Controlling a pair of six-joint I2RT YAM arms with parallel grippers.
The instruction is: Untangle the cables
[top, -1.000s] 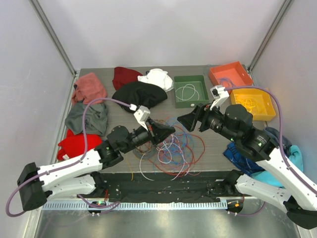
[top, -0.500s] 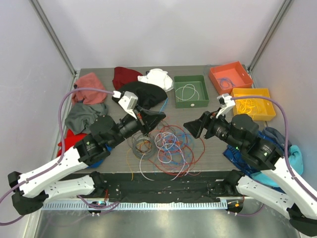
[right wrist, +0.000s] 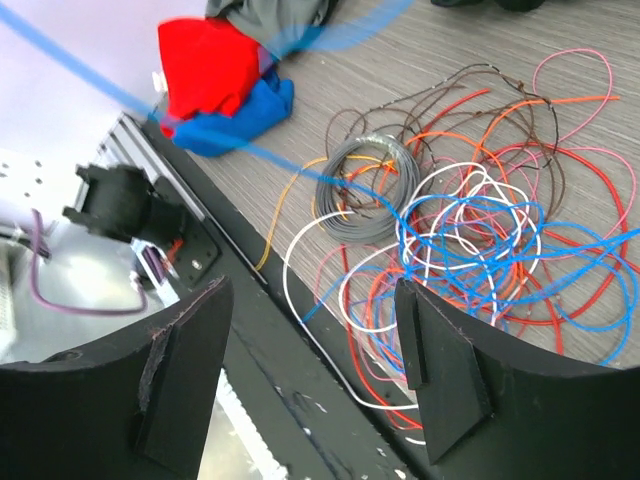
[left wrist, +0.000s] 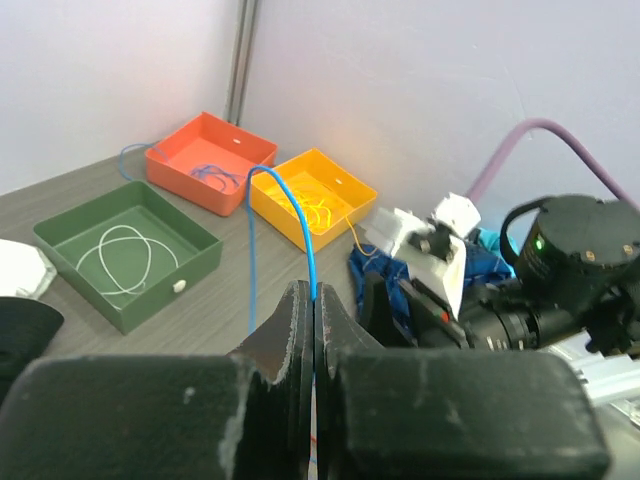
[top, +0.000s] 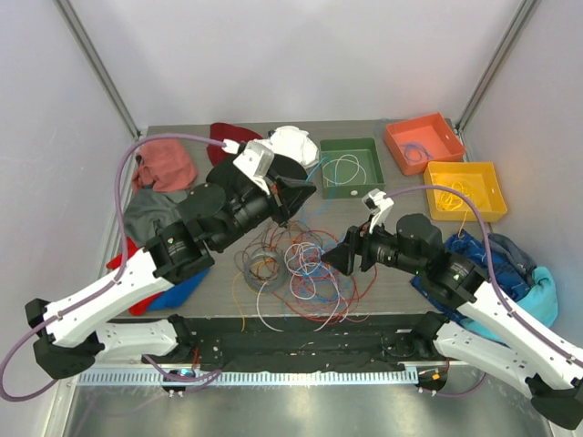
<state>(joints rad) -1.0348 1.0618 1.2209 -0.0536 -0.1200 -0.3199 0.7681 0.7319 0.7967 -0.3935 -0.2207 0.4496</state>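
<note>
A loose heap of cables [top: 314,273] in red, orange, white, pink and blue lies on the table [top: 401,291] on the near side of the green tray [top: 351,191], with a grey coil [top: 260,271] touching the heap's left edge. The right claw [top: 339,258] hangs over the heap's right edge, nearer the arm bases than the green tray; seen from its wrist, the right claw [right wrist: 312,300] has its two fingers spread wide with nothing between them and the cables [right wrist: 470,230] beneath. Farther back, the left claw [top: 296,196] is raised just left of the green tray. Its fingers are pressed together on a blue cable [left wrist: 293,212], which rises out of the left claw [left wrist: 314,300], arches over and drops away on the side of the green tray [left wrist: 190,268]; the right wrist view shows the same blue cable [right wrist: 300,165] curving loosely out of the heap. A white cable [top: 344,168] lies looped inside the green tray. Right of the green tray stand an orange tray [top: 428,121] and a yellow tray [top: 465,215], each holding thin cables
</note>
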